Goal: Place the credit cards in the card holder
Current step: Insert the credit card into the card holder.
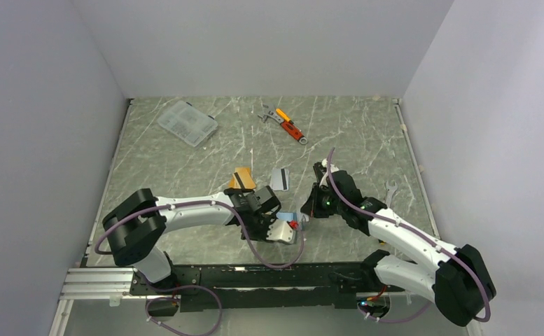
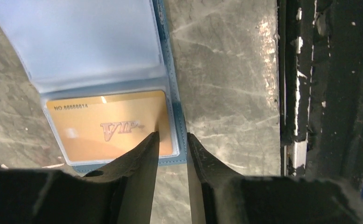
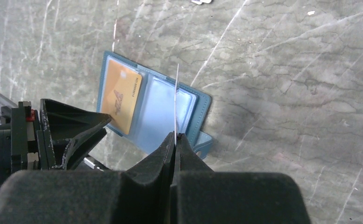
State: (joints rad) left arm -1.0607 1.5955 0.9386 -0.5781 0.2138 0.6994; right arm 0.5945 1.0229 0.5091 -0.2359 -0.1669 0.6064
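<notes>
Right gripper (image 3: 175, 136) pinches an edge-on card (image 3: 176, 98) above the open holder (image 3: 202, 106); left gripper (image 2: 172, 136), jaws slightly apart, perhaps steadies its 9 o'clock edge. Tilt risks missing the pocket (image 3: 162, 108).

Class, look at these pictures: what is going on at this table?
A two-armed robot is loading cards into an open blue card holder. A gold card already sits in one pocket. The right gripper pinches a thin card on edge above the holder; the left gripper, jaws slightly apart, is down at the holder's corner. An orange card and a grey card lie on the table.
</notes>
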